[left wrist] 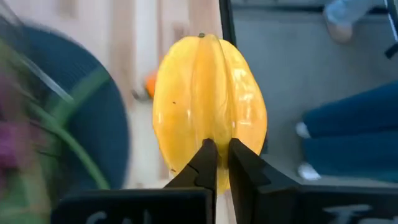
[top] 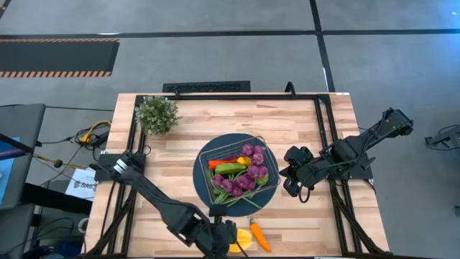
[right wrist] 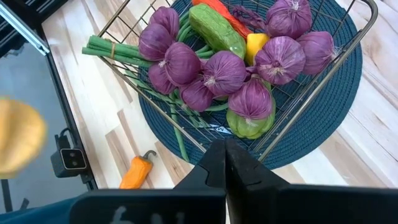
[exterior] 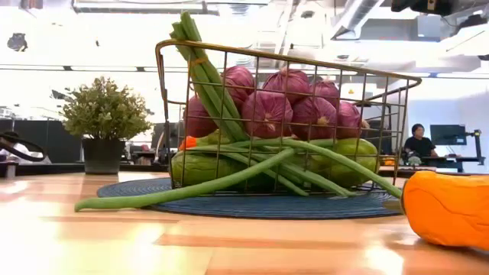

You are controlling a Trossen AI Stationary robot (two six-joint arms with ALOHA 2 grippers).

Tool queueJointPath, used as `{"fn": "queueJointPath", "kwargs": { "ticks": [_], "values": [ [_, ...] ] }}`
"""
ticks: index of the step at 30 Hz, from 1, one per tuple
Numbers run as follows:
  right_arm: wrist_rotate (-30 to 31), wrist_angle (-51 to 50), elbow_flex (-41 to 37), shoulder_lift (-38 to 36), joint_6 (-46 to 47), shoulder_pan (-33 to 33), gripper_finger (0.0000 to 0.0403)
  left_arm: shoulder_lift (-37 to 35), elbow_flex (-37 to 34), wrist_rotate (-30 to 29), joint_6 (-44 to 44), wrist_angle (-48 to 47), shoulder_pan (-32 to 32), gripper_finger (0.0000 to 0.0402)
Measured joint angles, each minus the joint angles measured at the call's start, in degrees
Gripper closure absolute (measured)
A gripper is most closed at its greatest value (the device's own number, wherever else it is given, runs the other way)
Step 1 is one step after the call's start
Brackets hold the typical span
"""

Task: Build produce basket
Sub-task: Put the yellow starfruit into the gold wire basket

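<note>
1. The left gripper (left wrist: 216, 163) is clamped on the yellow ribbed fruit (left wrist: 208, 109), just beside the basket's (top: 210, 157) near corner, close to the table (top: 302, 122) edge.
2. The fruit's long axis runs straight out from the fingers.
3. The basket lies away from that edge; the left arm is nearer.
4. Open room inside looks scarce among the onions (top: 248, 176) and cucumber (top: 230, 168), though the fruit may hide some.
5. The orange pepper (top: 259, 237) lies beside it.
6. The right gripper (right wrist: 224, 163), fingers together and empty, waits at the basket's right side.
</note>
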Motion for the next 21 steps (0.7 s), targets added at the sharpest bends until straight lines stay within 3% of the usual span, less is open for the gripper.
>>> {"fn": "queueJointPath", "kwargs": {
  "ticks": [6,9,15,21],
  "values": [
    [0.0,0.0,0.0,0.0,-0.6,0.0,0.0395,-0.2,17.1,-12.3,2.3,-17.3,-0.1,0.0401],
    [0.0,0.0,0.0,0.0,-1.4,0.0,0.0395,-4.1,14.1,-16.9,2.0,-20.9,0.5,0.0401],
    [0.0,0.0,0.0,0.0,-3.0,-0.1,0.0395,-6.7,12.8,-19.0,-7.4,-35.7,5.6,0.0401],
    [0.0,0.0,0.0,0.0,-3.1,-0.1,0.0395,-6.3,11.4,-18.8,-5.6,-34.7,15.0,0.0401]
  ]
}}
